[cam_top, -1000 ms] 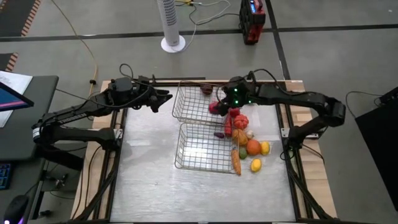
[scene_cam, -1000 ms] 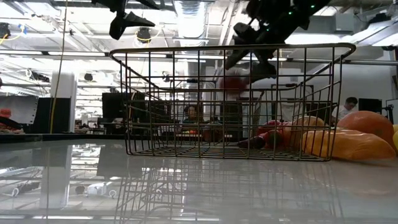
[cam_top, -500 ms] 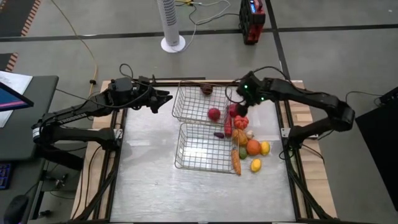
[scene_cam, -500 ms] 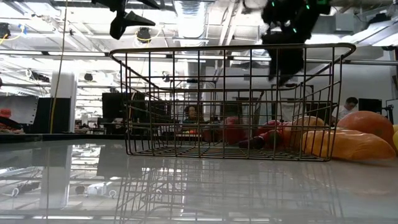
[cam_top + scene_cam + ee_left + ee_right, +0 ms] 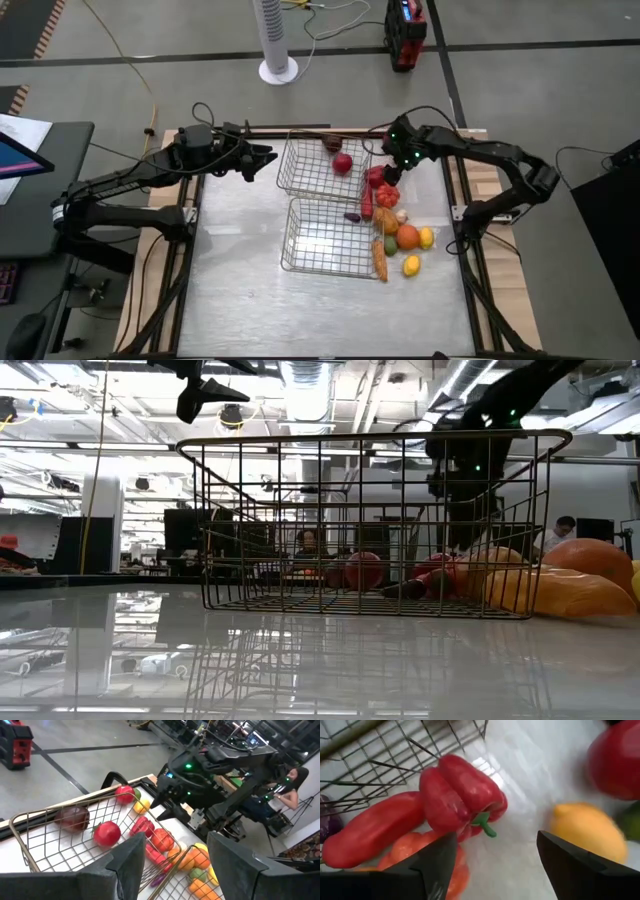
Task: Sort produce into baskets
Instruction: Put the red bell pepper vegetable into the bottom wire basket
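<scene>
Barely started imo: left gripper (image 5: 268, 156) hovers spread beside the far basket (image 5: 296, 170), which holds just a red apple (image 5: 343, 163) and a dark fruit (image 5: 332, 144); near basket (image 5: 300, 250) looks bare; pile of produce (image 5: 396, 232) waits right of both; right gripper (image 5: 392, 172) spread, holding nothing, over the red pepper (image 5: 462, 795).

In your right wrist view, the red fruit (image 5: 616, 762) at two o'clock is blurred and cut off by the frame's edge, and a green thing (image 5: 631, 821) at three o'clock is cut off too, so you cannot tell what it is. Your low view shows part of the produce pile behind the near basket (image 5: 370, 525) mesh, and the orange piece (image 5: 590, 563) at three o'clock runs past the edge. From the high view the small dark item (image 5: 352, 217) between basket and pile is too small for you to identify.
</scene>
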Controlling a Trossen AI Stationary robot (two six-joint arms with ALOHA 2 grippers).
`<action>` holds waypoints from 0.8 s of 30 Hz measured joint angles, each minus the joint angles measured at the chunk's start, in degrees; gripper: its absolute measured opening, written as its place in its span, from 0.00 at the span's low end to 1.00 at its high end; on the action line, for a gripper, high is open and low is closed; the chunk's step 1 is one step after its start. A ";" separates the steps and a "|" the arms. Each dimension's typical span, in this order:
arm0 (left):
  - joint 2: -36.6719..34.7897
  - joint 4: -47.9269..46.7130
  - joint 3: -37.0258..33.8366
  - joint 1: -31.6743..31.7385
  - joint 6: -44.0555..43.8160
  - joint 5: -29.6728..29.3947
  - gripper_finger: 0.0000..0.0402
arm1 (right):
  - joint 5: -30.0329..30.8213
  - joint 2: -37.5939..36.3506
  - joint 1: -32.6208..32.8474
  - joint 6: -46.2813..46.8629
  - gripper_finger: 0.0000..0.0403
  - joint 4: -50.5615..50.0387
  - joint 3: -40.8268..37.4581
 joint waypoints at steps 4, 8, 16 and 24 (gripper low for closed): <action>0.00 -0.22 0.00 0.00 0.34 -0.05 0.50 | -4.46 2.98 -2.21 -0.23 0.71 0.06 -0.02; 0.00 -1.08 0.00 0.00 0.48 -0.48 0.50 | -8.49 2.78 -5.29 0.54 0.68 1.83 -1.12; 0.00 -1.84 0.00 0.00 0.20 -1.39 0.50 | -19.83 -0.09 -13.97 9.42 0.62 8.64 -6.78; 0.00 -1.78 0.00 0.00 0.11 -3.04 0.50 | -26.21 -0.15 -17.23 19.60 0.57 15.29 -10.40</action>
